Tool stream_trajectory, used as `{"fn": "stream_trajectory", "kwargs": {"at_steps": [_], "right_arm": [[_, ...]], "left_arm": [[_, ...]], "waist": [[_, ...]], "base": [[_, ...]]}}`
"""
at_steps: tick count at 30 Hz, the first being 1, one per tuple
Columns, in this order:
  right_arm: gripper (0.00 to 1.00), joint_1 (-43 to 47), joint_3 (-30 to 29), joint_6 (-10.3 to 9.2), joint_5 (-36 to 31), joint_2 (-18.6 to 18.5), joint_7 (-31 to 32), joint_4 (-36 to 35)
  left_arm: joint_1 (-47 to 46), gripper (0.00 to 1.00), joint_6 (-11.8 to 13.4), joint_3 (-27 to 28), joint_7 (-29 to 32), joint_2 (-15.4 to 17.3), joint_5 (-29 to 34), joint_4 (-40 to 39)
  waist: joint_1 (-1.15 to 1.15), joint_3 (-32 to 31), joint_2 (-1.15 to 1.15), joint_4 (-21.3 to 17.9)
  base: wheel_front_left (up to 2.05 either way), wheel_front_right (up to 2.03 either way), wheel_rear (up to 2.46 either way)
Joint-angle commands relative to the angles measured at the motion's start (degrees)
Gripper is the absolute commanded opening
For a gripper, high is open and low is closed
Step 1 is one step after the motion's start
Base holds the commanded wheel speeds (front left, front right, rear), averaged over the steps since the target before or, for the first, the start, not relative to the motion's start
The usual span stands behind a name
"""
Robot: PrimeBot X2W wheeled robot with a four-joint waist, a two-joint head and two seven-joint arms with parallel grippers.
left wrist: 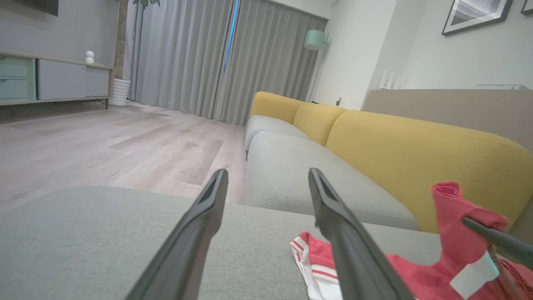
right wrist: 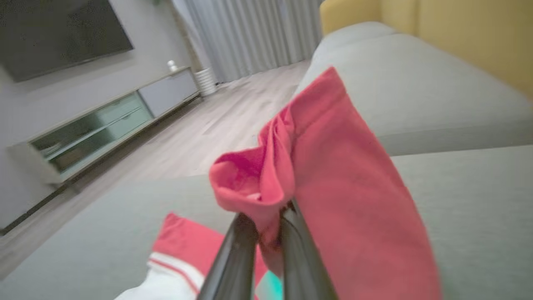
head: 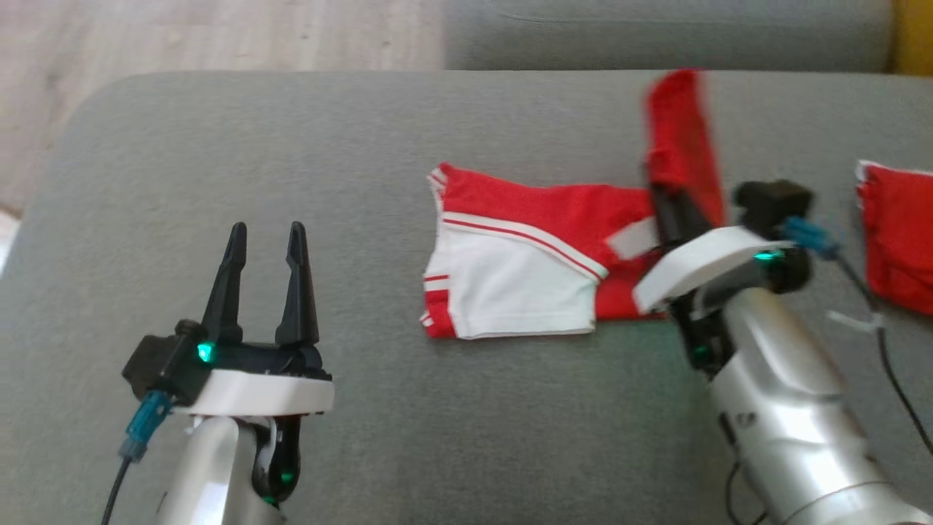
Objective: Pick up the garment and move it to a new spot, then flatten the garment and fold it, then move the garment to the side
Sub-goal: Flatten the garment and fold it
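Note:
A red and white garment (head: 525, 255) lies on the grey cushion (head: 364, 182) in the middle of the head view. Its right end is lifted off the cushion as a red flap (head: 681, 138). My right gripper (head: 667, 193) is shut on that flap, and the right wrist view shows the red cloth (right wrist: 316, 166) bunched between the closed fingertips (right wrist: 250, 227). My left gripper (head: 266, 237) stands open over bare cushion to the left of the garment, holding nothing. In the left wrist view the garment (left wrist: 318, 260) lies just right of the open fingers (left wrist: 208, 204).
A second red cloth (head: 900, 233) lies at the right edge of the cushion. A yellow-backed sofa (left wrist: 395, 146) with grey seats stands beyond the cushion. Wooden floor (head: 182, 36) lies past the cushion's far left edge. Cables (head: 875, 306) trail from my right wrist.

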Motion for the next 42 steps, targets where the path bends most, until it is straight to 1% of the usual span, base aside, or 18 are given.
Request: {"fn": "stream_trajectory", "kwargs": {"at_steps": [1, 4, 7, 14, 17, 20, 21, 22, 23, 26, 28, 31, 33, 36, 39, 42], "right_arm": [[0.0, -0.3, 4.3, 0.21, 1.4, 1.0, 0.3, -2.6], [0.0, -0.1, 10.1, 0.21, 4.6, 1.0, 0.8, -3.2], [0.0, -0.3, 13.9, 0.21, 7.1, 1.0, 0.8, -2.4], [0.0, -1.9, 20.3, 0.21, 12.0, 1.0, -0.2, 2.1], [0.0, -2.3, 21.8, 0.21, 12.9, 1.0, -0.5, 3.8], [0.0, -2.8, 24.5, 0.21, 14.4, 1.0, -0.7, 5.8], [0.31, -2.7, 26.0, 0.21, 15.1, 1.0, -0.6, 5.7], [0.89, -2.3, 27.6, 0.21, 16.6, 1.0, -0.4, 4.9], [1.0, -2.0, 29.2, 0.21, 18.0, 1.0, -0.2, 4.1], [1.0, -2.3, 33.1, 0.21, 20.2, 1.0, -0.3, 3.4], [1.0, -3.6, 34.7, 0.21, 22.0, 1.0, -1.6, 2.6], [1.0, -5.3, 35.4, 0.21, 22.4, 1.0, -3.0, 2.0], [1.0, -6.4, 34.5, 0.21, 22.1, 1.0, -3.7, 1.9], [1.0, -8.1, 31.0, 0.21, 19.4, 1.0, -4.2, 2.5], [1.0, -8.4, 23.4, 0.21, 12.6, 0.4, -4.3, 1.4], [1.0, -5.8, 15.7, 0.21, 5.3, -1.8, -4.3, -1.2]], "left_arm": [[-1.0, 1.0, 0.2, 1.0, -0.3, 0.4, -0.4, -1.8], [-1.0, 1.0, 0.3, 0.4, -0.3, 0.4, -0.6, -1.7], [-1.1, 1.0, 0.3, -0.4, -0.3, 0.4, -0.9, -1.5], [-1.6, 1.0, 0.5, -2.1, -0.3, 0.4, -1.5, -1.1], [-1.7, 1.0, 0.6, -2.6, -0.3, 0.4, -1.7, -1.1], [-2.0, 1.0, 0.8, -3.0, -0.3, 0.4, -2.0, -1.1], [-2.0, 1.0, 0.9, -3.1, -0.3, 0.4, -2.1, -1.1], [-2.0, 1.0, 0.9, -3.1, -0.3, 0.4, -2.1, -1.1], [-2.0, 1.0, 1.0, -3.1, -0.3, 0.4, -2.1, -1.1], [-1.8, 1.0, 1.2, -2.6, -0.3, 0.4, -1.9, -0.9], [-1.9, 1.0, 1.3, -1.8, -0.3, 0.4, -1.7, -1.1], [-1.8, 1.0, 1.3, -1.0, -0.3, 0.4, -1.5, -1.2], [-1.7, 1.0, 1.3, -0.4, -0.3, 0.4, -1.4, -1.4], [-1.6, 1.0, 1.2, 0.3, -0.3, 0.4, -1.3, -1.9], [-1.4, 1.0, 1.1, 1.1, -0.3, 0.4, -1.1, -2.4], [-1.3, 1.0, 1.1, 1.7, -0.3, 0.4, -0.9, -2.6]], "waist": [[0.0, -0.5, 0.0, 2.2], [0.0, -0.4, 0.0, 4.4], [0.0, -0.1, 0.0, 6.8], [0.0, 1.0, 0.0, 11.2], [0.0, 1.3, 0.0, 12.1], [0.0, 1.7, 0.0, 12.8], [0.0, 1.8, 0.0, 12.9], [0.0, 1.8, 0.0, 12.9], [0.0, 1.8, 0.0, 12.9], [0.0, 1.5, 0.0, 12.0], [0.0, 1.3, 0.0, 10.6], [0.0, 0.9, 0.0, 8.7], [0.0, 0.6, 0.0, 7.4], [0.0, 0.3, 0.0, 5.4], [0.0, 0.0, 0.0, 3.4], [0.0, -0.4, 0.0, 1.8]], "base": [[0.0, 0.0, 0.0], [0.0, 0.0, 0.0], [0.0, 0.0, 0.0], [0.0, 0.0, 0.0], [0.0, 0.0, 0.0], [0.0, 0.0, 0.0], [0.0, 0.0, 0.0], [0.0, 0.0, 0.0], [0.0, 0.0, 0.0], [0.0, 0.0, 0.0], [0.0, 0.0, 0.0], [0.0, 0.0, 0.0], [0.0, 0.0, 0.0], [0.0, 0.0, 0.0], [0.0, 0.0, 0.0], [0.0, 0.0, 0.0]]}}
